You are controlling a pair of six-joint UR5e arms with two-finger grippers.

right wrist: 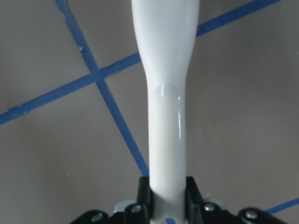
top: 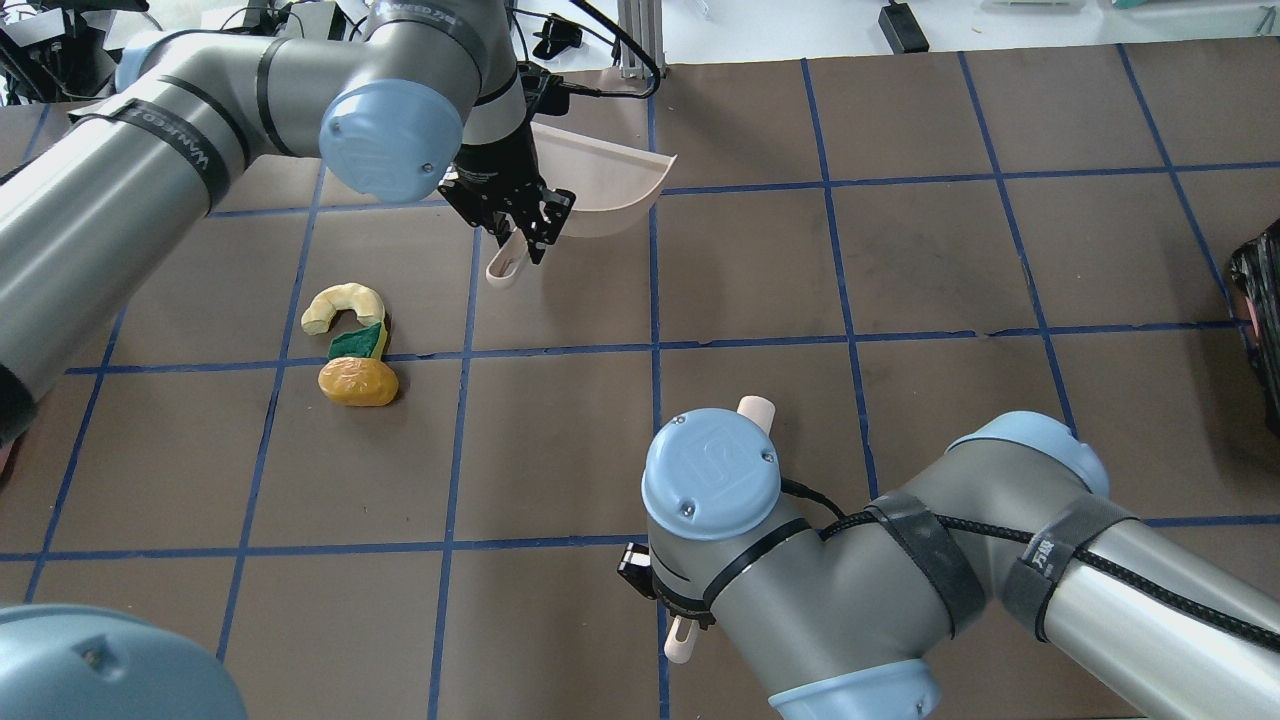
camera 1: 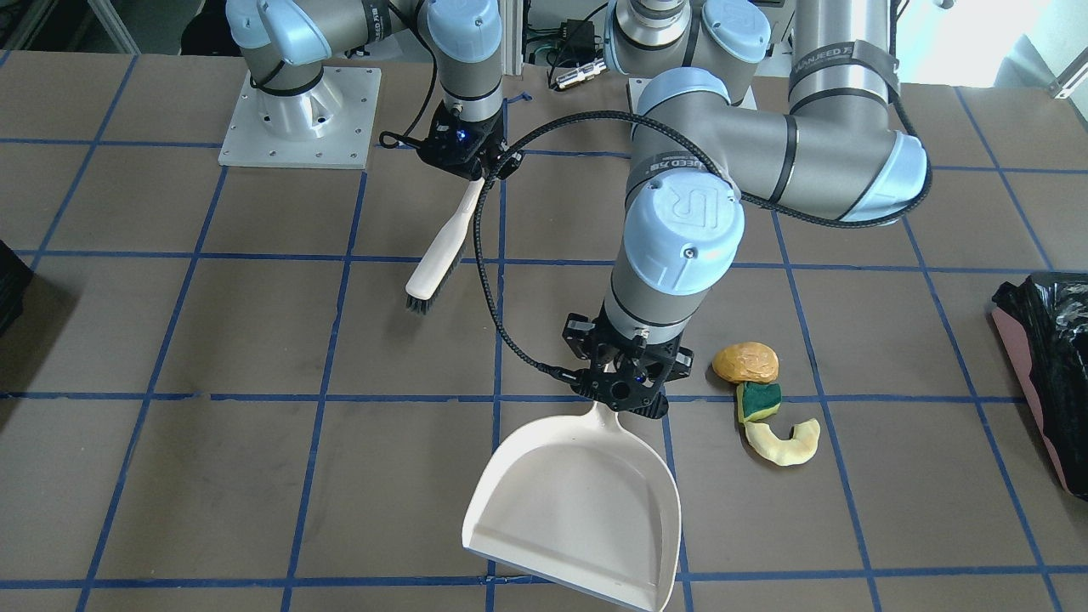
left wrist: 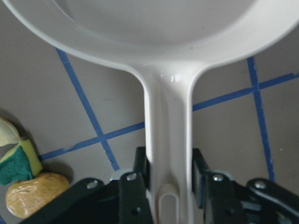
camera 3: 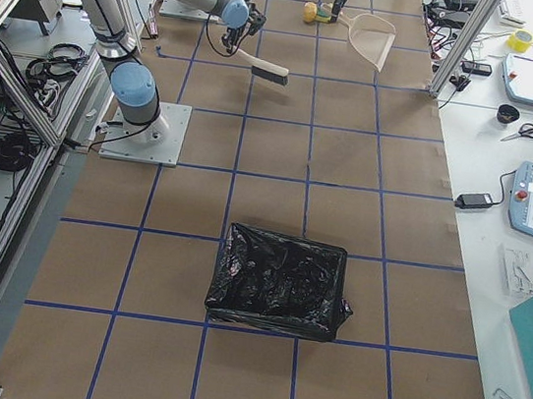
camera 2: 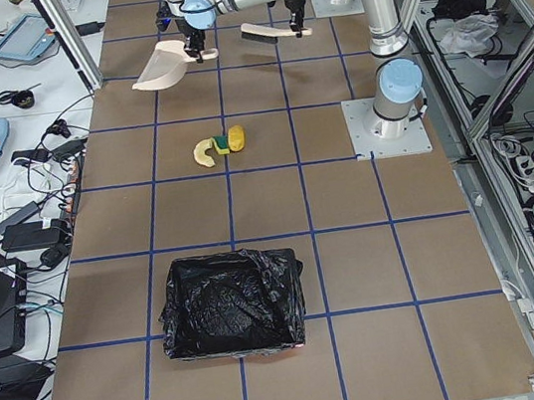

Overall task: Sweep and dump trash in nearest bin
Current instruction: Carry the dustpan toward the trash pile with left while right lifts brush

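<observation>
The trash lies in a tight row on the table: a tan-orange lump [camera 1: 745,362], a green-and-yellow sponge chunk [camera 1: 759,400] and a pale yellow crescent [camera 1: 784,442]. It also shows in the overhead view [top: 350,345]. My left gripper [camera 1: 625,399] is shut on the handle of the white dustpan [camera 1: 578,510]; its jaws clamp the handle in the left wrist view [left wrist: 169,168]. The pan's mouth points away from my base, beside the trash. My right gripper [camera 1: 472,166] is shut on the white brush [camera 1: 438,251], its handle between the jaws [right wrist: 167,186]. The bag-lined bin [camera 1: 1050,340] with a pinkish side stands beyond the trash.
The same bin shows large in the exterior left view [camera 2: 230,304]. A second black-bagged container [camera 3: 280,281] stands at the opposite end of the table, at the overhead view's right edge [top: 1262,300]. Blue tape lines grid the brown table [camera 1: 255,476].
</observation>
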